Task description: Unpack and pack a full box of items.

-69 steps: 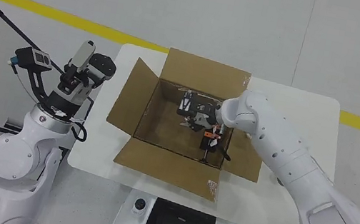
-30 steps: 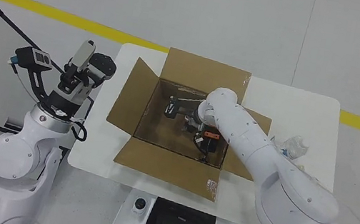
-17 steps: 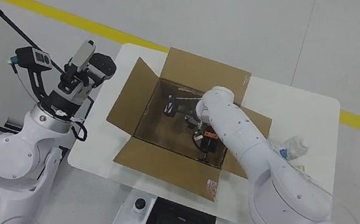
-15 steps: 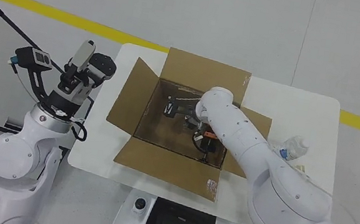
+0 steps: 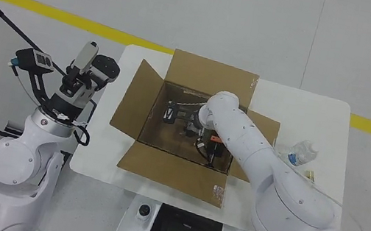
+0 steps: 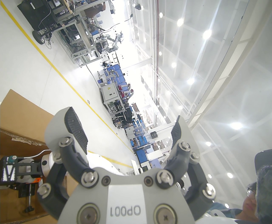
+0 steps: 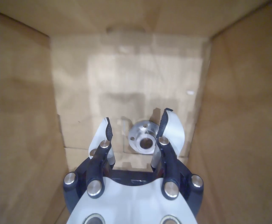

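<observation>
Open cardboard box (image 5: 139,104), flaps out, silver flanged hub (image 7: 142,142) on its floor

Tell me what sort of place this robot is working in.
Most likely a large factory or robotics test hall: a yellow floor line runs past the table, machine racks stand in rows beyond, and lamps dot a high ceiling.

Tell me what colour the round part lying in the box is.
Silver, plain shiny metal. The round part shows best in the right wrist view.
</observation>
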